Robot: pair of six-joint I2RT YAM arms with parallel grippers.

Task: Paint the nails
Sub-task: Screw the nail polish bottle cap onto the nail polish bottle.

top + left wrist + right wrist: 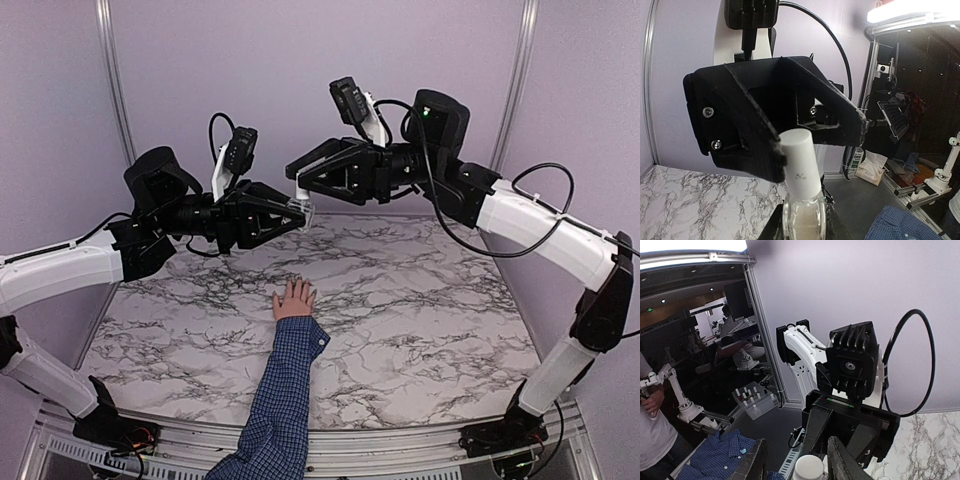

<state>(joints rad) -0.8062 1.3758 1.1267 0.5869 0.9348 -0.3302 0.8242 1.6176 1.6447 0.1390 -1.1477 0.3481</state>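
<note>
From the top camera, the small glass polish bottle [300, 209] hangs above the marbled tabletop [420, 300]. The left pincer [300, 213] is clenched on it, upright. The right pincer [300, 186] meets its white cap [300, 182] from the right. The nails [298, 286] lie below the bottle and nearer the arm bases, on a small light-skinned hand [294, 303] resting flat, with a blue checked sleeve [285, 385] behind it (the nails are too tiny to judge).

The left wrist camera shows the bottle holding pale clear liquid, with the right pincer's black body behind the cap.

The right wrist camera shows its dark fingers [756, 462] flanking the cap. Whether they grip it, I cannot tell. Only this view shows a clear bin [756, 401] of little upright bottles, far beyond the polish bottle.
</note>
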